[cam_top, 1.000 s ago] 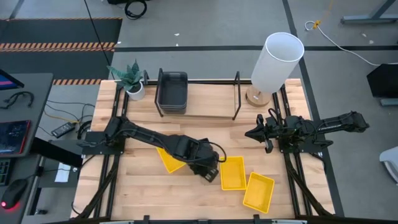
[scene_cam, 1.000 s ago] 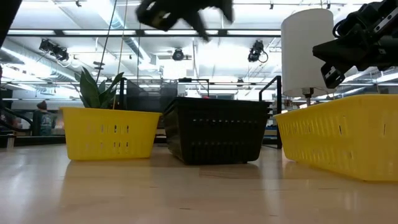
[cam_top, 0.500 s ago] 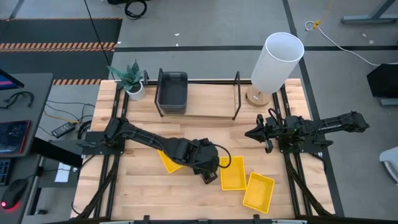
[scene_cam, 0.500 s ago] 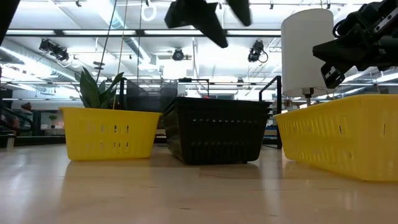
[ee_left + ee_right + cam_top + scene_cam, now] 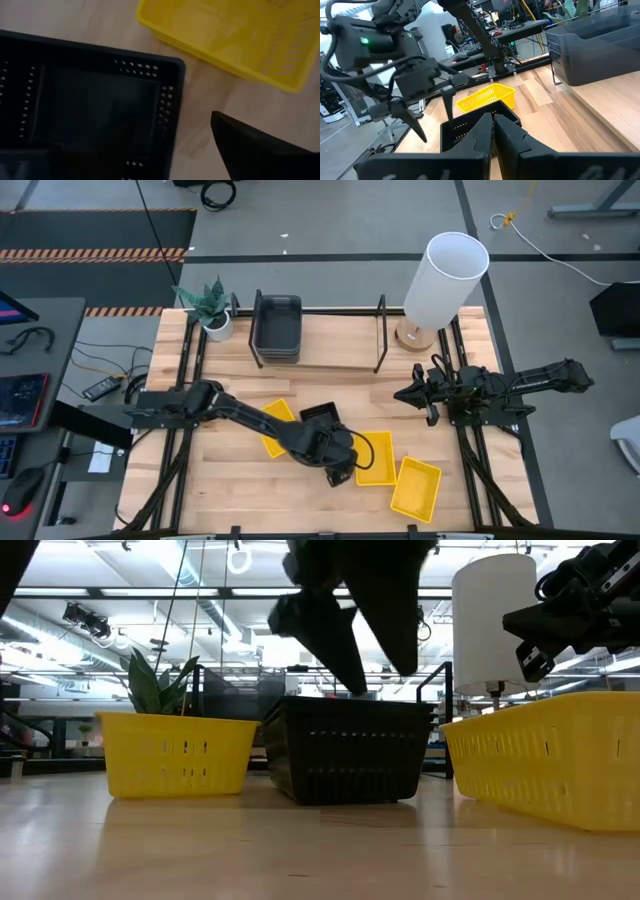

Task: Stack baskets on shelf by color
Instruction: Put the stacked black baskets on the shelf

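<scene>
A black perforated basket (image 5: 318, 414) (image 5: 345, 745) (image 5: 90, 110) sits on the table between yellow baskets (image 5: 274, 426) (image 5: 375, 458) (image 5: 415, 488). My left gripper (image 5: 340, 470) (image 5: 380, 675) hovers open just above the black basket's near side, touching nothing. One of its fingers (image 5: 260, 150) shows beside the basket's corner. Dark grey baskets (image 5: 277, 327) (image 5: 600, 42) are stacked at the left end of the shelf (image 5: 330, 362). My right gripper (image 5: 402, 395) (image 5: 493, 131) waits shut above the table's right side.
A white lamp (image 5: 445, 278) stands at the far right corner and a potted plant (image 5: 210, 305) at the far left corner. The shelf's upright black loops (image 5: 381, 335) stand at both its ends. Bare board lies to the right of the grey stack.
My left gripper has come down toward the black basket and now hangs close above its rim. The arm's wrist has turned, which uncovers the black basket in the high view. The baskets have stayed where they were.
</scene>
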Robot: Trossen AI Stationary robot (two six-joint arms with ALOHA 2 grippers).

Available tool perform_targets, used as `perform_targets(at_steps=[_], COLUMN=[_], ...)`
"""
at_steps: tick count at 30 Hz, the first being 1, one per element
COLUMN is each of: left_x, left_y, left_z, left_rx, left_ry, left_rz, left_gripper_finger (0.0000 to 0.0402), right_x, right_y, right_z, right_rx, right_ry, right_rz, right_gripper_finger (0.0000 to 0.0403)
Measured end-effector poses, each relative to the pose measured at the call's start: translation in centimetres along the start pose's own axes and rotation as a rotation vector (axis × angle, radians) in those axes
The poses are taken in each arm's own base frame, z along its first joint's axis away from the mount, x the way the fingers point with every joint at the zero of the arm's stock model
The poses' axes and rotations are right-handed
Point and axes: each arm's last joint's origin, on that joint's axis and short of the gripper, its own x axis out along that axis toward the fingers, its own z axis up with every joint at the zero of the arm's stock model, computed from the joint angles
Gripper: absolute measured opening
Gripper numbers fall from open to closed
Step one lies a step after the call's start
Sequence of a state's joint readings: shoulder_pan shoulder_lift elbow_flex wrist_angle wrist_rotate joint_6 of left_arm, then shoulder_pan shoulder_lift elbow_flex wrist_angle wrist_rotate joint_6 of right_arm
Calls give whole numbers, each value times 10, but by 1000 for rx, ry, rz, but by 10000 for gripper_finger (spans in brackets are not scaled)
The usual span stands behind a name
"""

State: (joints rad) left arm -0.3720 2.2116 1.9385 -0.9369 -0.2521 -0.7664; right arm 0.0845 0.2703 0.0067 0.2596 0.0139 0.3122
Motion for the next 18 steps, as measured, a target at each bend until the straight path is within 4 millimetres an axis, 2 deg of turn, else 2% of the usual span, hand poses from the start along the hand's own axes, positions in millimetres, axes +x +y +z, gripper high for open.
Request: perform_targets(at_steps=[12, 15, 18], left_x=[40, 46, 47], left_y=[6, 5, 7], left_z=[-6, -8, -8], left_rx=[68, 85, 97], left_ry=[86, 99, 134], left_rz=[68, 70, 46], left_gripper_finger=[255, 236, 199], right_x=[0, 0, 0], right_y=[0, 0, 0], right_z=[0, 0, 0], right_rx=[0, 0, 0], right_ry=[0, 0, 0], right_rz=[0, 0, 0], right_gripper_finger=[25, 25, 25])
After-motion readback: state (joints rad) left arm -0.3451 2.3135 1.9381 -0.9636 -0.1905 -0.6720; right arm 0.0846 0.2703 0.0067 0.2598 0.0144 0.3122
